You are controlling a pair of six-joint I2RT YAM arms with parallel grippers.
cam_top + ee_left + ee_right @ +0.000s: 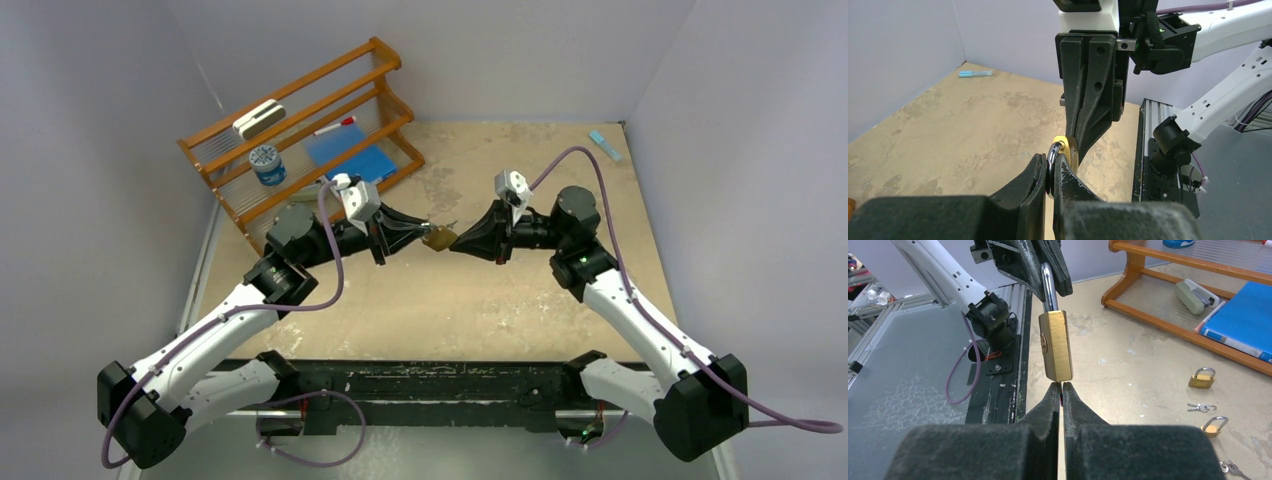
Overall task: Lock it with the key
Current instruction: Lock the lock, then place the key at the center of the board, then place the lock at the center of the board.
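A: Where is the brass padlock (1055,345) being held?
B: Mid-table, by its shackle (1047,282), in the clenched left gripper (1050,167). The right gripper (1062,388) is being pinched closed beneath; a key cannot be discerned. Twisting on-axis is being advised.

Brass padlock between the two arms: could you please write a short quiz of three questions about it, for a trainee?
1. True or false: the left gripper holds the rectangular brass padlock by its silver steel shackle.
2. The right gripper has its jaws: A) shut just below the padlock's body; B) wide open, far from it; C) closed around the shackle.
3. In the right wrist view, how many other small brass padlocks lie on the tan table?
Key: 1 true; 2 A; 3 two.
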